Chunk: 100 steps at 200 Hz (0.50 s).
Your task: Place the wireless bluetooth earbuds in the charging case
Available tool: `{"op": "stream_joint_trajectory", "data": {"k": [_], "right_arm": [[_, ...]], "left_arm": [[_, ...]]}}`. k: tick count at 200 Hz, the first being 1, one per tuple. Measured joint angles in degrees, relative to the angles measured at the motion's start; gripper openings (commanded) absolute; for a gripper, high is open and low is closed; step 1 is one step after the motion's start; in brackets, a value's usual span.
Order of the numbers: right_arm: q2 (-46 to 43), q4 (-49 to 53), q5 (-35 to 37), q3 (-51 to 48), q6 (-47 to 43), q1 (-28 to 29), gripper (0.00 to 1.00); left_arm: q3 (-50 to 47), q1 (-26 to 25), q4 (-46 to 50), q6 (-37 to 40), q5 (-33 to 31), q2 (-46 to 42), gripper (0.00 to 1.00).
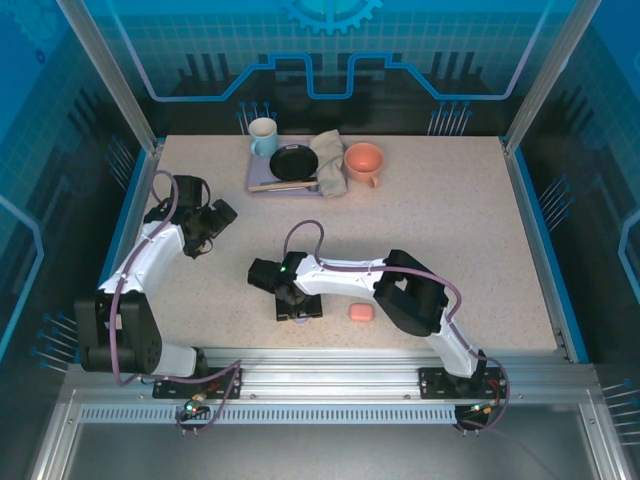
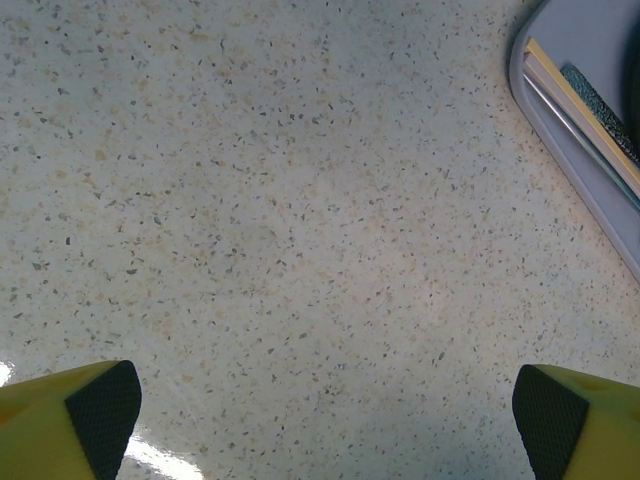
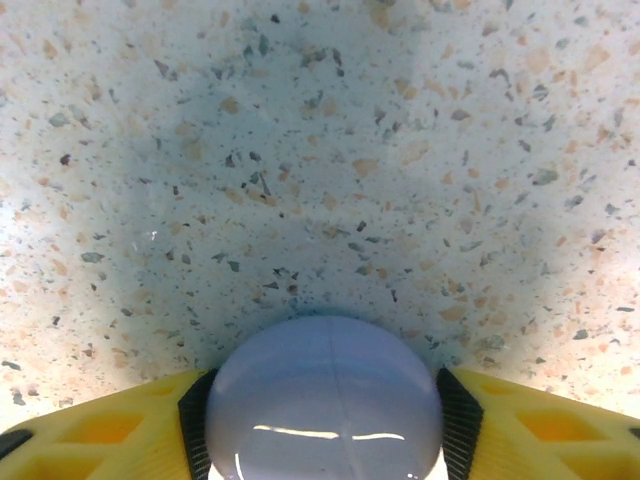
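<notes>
Surface: pale speckled stone-look table, with a glare patch near the left fingers in the left wrist view.
Room: blue printed walls on three sides, metal corner posts, and an aluminium rail along the near edge where both arms are bolted.
Lavender case: sits on the table near the front edge, under the right gripper. From above only a sliver of it shows past the wrist.
Right gripper, close up: both black pads press against the sides of the lavender case, with no gap to be seen.
Left gripper: over bare table at the left, well apart from both cases.
Left gripper, close up: fingers spread wide with nothing between them.
Pink case: just right of the lavender one, not touching it. The lid is down.
Earbuds: cannot tell where they lie, as the inside of the lavender case is hidden and only its rounded top with a thin seam shows.
Cut off: the tray shows as one corner in the left wrist view, with a pale wooden stick on it.
Back of table: tray with black plate, mug and grey cloth, and salmon cup beside it.
Count: two arms, two cases, one tray, one plate, one mug, one cup, one cloth.
</notes>
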<state>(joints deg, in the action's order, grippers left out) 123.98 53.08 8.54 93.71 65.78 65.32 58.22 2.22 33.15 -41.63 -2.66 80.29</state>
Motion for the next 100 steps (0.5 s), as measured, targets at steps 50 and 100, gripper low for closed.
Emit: {"op": "stream_joint_trajectory", "data": {"k": [50, 100], "right_arm": [[-0.6, -1.0, 0.0, -0.8, -0.4, 0.0, 0.51], [-5.0, -2.6, 0.5, -6.1, -0.4, -0.3, 0.50]], "left_arm": [[0.0, 0.0, 0.0, 0.2, 0.3, -0.1, 0.99], [0.0, 0.0, 0.0, 0.8, 2.0, -0.1, 0.99]]}}
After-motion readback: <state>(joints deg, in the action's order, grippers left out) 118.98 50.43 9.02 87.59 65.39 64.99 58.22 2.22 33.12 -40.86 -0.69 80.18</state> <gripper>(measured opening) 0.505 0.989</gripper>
